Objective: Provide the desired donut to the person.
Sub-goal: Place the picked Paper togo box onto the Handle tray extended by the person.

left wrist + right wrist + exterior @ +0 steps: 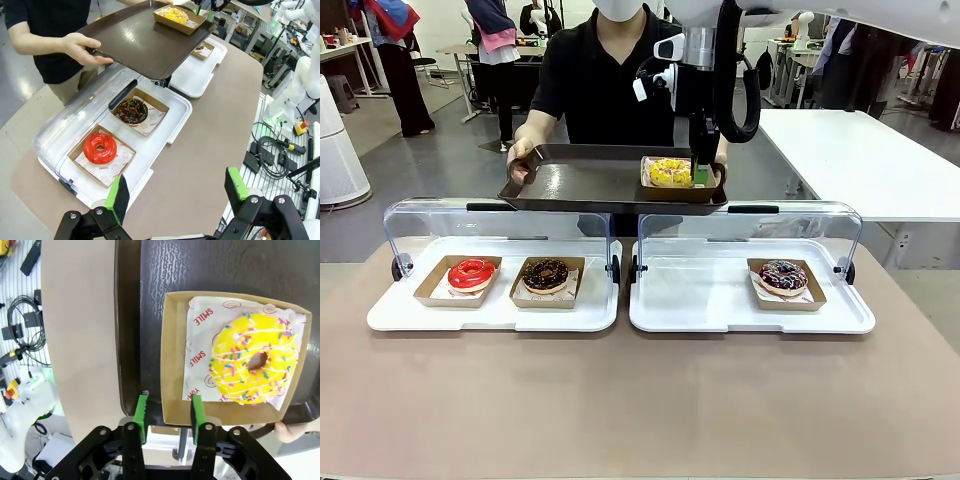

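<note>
The person (pixel 605 90) in a black T-shirt stands across the table and holds a dark brown tray (pixel 580 185) level with both hands. On its right end a yellow sprinkled donut (pixel 670 170) lies on paper in a cardboard box (pixel 172 365). My right gripper (pixel 701 176) hangs at that box's edge. In the right wrist view, my right gripper (pixel 169 412) stands open, straddling one box wall with a gap on each side. The donut (pixel 254 359) lies just beyond. My left gripper (pixel 178 192) is wide open above the table's near side, holding nothing.
Two white serving trays (pixel 490 315) (pixel 720 315) with raised clear lids lie side by side. The left one holds a red donut (pixel 472 273) and a chocolate donut (pixel 546 274); the right one holds a dark sprinkled donut (pixel 783 276). Bare brown tabletop (pixel 640 400) spreads in front.
</note>
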### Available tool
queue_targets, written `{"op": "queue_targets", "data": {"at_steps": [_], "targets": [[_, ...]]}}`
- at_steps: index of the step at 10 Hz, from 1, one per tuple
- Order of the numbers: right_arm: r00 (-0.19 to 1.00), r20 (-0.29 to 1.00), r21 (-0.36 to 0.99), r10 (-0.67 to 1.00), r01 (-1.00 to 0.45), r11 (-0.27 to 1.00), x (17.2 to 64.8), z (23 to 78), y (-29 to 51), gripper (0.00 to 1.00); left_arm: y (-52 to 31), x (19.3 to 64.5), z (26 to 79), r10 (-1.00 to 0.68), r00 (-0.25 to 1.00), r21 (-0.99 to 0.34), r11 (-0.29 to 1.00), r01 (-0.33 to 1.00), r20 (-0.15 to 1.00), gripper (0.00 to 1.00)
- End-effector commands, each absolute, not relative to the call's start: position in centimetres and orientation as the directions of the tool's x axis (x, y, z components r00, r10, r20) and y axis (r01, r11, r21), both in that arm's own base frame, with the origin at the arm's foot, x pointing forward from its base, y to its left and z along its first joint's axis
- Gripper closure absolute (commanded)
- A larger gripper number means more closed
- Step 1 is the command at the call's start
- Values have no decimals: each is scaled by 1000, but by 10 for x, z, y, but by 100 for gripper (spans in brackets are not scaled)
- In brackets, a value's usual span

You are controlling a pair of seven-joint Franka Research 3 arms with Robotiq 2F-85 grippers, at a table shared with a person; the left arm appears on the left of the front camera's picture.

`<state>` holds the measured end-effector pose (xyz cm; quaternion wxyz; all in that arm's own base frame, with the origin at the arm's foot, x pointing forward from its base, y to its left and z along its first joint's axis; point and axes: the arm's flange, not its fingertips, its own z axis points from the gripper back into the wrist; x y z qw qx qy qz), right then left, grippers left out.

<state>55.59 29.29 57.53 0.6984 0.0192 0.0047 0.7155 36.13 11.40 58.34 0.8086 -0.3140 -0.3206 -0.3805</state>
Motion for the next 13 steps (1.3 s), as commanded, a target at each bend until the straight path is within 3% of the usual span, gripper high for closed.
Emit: {"op": "queue_targets", "data": {"at_steps": [1,2,3,10,13], "targets": [[-35,74,39,997,-999,-38,551,579,290,0,114,360,583,-423,499,-260,506,822,756,0],[-34,82,41,996,-998,-37,548,580,290,5,114,360,583,-423,499,-260,506,822,756,0],[-37,83,41,996,-998,-40,545,580,290,0,114,360,583,-423,499,-260,506,822,756,0],[-1,89,54,996,-999,-5,532,591,279,0,114,360,583,-423,499,-260,506,822,756,0],[-11,69,11,998,-1000,-12,491,591,245,0,114,360,583,-423,499,-260,506,822,756,0]]}}
